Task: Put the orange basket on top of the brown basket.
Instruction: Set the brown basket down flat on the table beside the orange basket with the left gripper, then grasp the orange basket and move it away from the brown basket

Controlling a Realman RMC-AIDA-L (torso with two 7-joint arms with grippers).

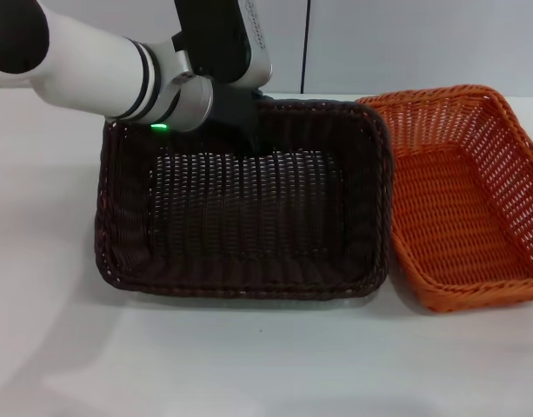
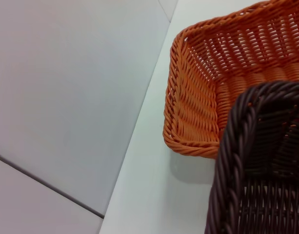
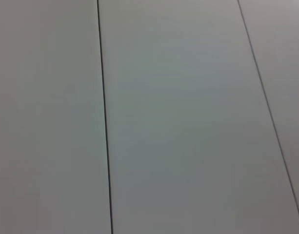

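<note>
Though beside, orange basket [image 1: 462, 195] untouched.

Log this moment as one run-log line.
left gripper: at brown basket far rim | orange basket: on table, beside it, unstacked | right gripper: unseen

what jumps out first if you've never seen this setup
The orange basket stands out brightly on the white table, sitting right beside the brown basket, their rims close or touching. The left pincer reaches down over the brown basket's far rim. The right arm is out of the head view.
</note>
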